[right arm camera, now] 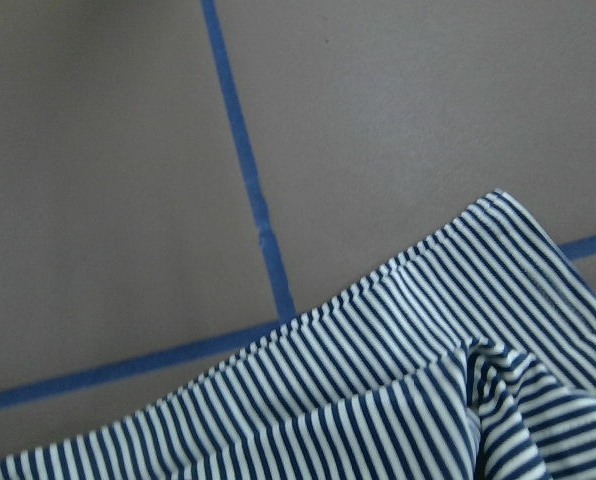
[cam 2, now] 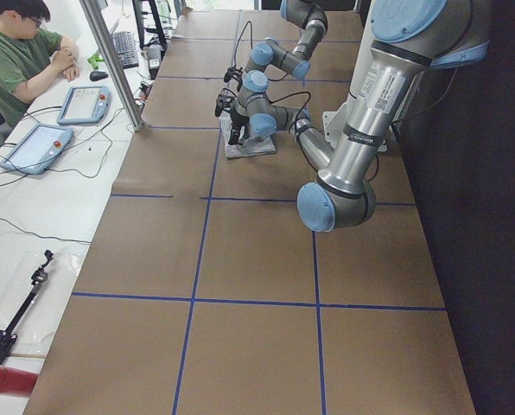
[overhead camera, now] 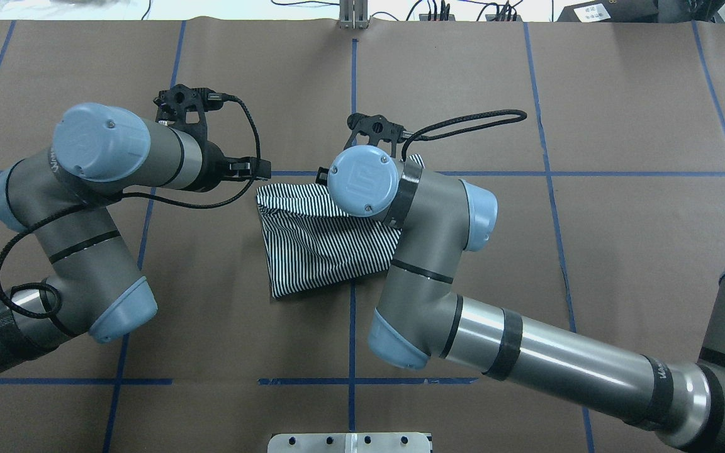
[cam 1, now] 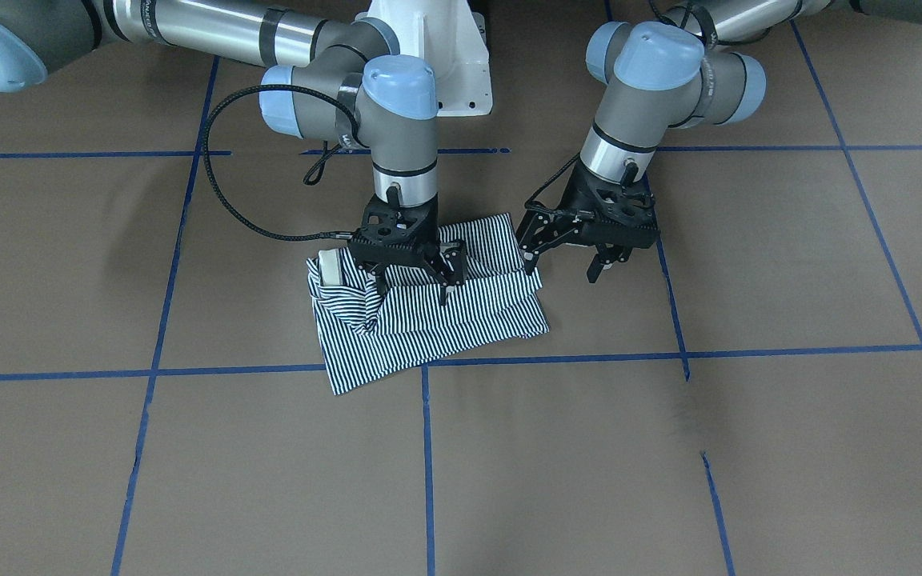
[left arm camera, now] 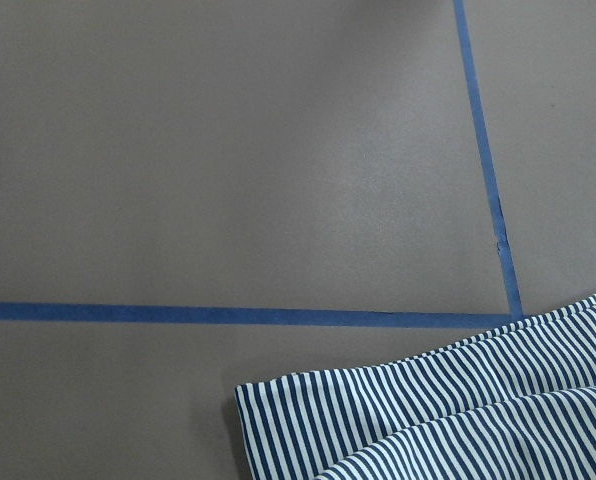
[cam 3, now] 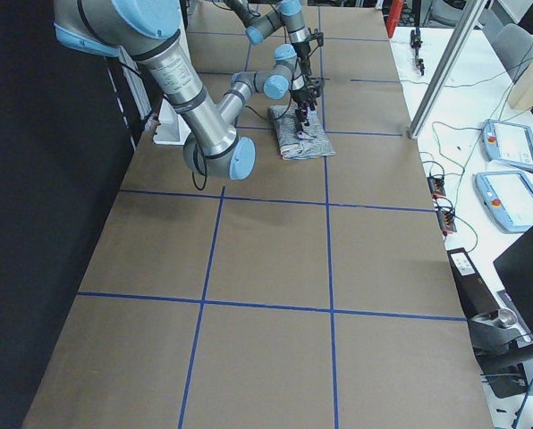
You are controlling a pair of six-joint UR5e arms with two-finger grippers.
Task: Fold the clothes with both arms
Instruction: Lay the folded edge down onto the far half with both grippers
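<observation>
the striped polo shirt (cam 1: 445,320) lies folded into a rough rectangle at the centre of the front-facing view, on the brown table (cam 1: 749,448). its lower left corner crosses a blue tape line (cam 1: 589,356). its cream collar (cam 1: 331,268) peeks out at the bundle's upper left end.

the right gripper (cam 1: 413,293) points down at a slant over the shirt's upper middle, fingers spread. the tips are at the fabric, with cloth bunched in creases just below and left of them; whether they press on it i cannot tell. the left gripper (cam 1: 559,268) hangs just right of the shirt's right edge, off the cloth, fingers spread wide and holding nothing.

in the overhead view the shirt sits at mid-frame, its right part hidden under the right arm (overhead camera: 425,251). the left arm (overhead camera: 85,251) comes in from the left. the left wrist view shows 1 shirt corner at lower right, and the right wrist view shows striped folds across the bottom.
</observation>
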